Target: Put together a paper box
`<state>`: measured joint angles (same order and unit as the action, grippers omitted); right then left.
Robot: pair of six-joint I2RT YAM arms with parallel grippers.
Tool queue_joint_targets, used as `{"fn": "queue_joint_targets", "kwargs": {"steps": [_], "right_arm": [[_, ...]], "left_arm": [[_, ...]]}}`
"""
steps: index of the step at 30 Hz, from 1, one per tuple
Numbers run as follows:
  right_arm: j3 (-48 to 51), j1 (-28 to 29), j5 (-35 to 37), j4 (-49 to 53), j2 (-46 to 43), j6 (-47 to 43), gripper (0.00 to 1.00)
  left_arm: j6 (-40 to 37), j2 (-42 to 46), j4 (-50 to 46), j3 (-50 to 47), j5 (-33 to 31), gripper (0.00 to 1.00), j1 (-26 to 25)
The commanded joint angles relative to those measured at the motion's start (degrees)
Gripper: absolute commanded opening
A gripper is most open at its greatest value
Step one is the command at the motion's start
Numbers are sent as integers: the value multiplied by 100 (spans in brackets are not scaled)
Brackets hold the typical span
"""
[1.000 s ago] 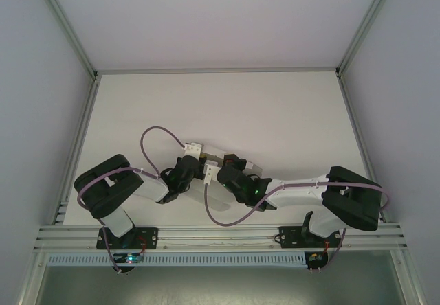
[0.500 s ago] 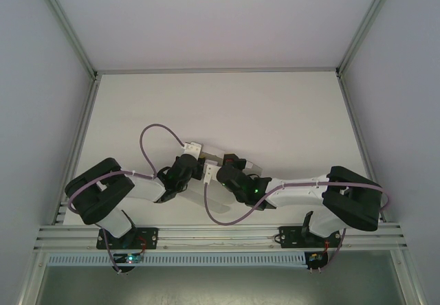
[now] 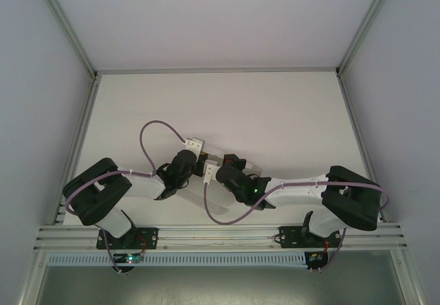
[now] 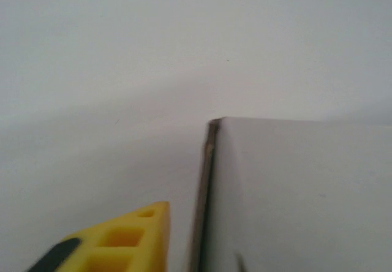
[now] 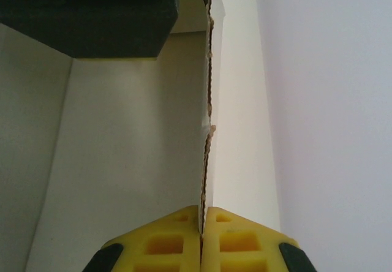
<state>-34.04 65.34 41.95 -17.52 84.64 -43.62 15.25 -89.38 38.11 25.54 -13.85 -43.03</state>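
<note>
Apparently mid-fold, the right tool (image 5: 201, 223) pinches a wall of the plain white thin-card paper box (image 5: 135, 137) near the white worktop (image 3: 227, 106)'s front edge, and the left tool (image 3: 195, 152) beside it, grip untellable, likely presses a flap next.

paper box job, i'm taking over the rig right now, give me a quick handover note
Right fingers: shut, pinching the raw edge of one wall of the paper box.
Left fingers: one shows beside a box corner, not touching it; open or shut unclear.
Box: on the table, between the two wrists, near the front middle.
Done: panels partly folded along their creases.
Left: probably the remaining folds and closing; not yet a finished box.
</note>
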Motion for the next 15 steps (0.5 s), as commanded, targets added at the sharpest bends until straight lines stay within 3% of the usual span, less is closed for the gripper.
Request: {"fn": "queue_joint_targets", "kwargs": {"steps": [1,7,10,15], "right_arm": [[241,-4,-623,1218,266,134,0],[283,-13,-574,1218,185,169,0],[274,-21,-537,1277,155,191,0],[252,-53,-481,1359,174,256,0]], "left_arm": [[-43,85,90,220,-557,20,110],[136,-521,364,16,-1801,5,110],[259,-787,304,-66,-2662,4,98],[596,-944,116,-130,-3158,2,93]]}}
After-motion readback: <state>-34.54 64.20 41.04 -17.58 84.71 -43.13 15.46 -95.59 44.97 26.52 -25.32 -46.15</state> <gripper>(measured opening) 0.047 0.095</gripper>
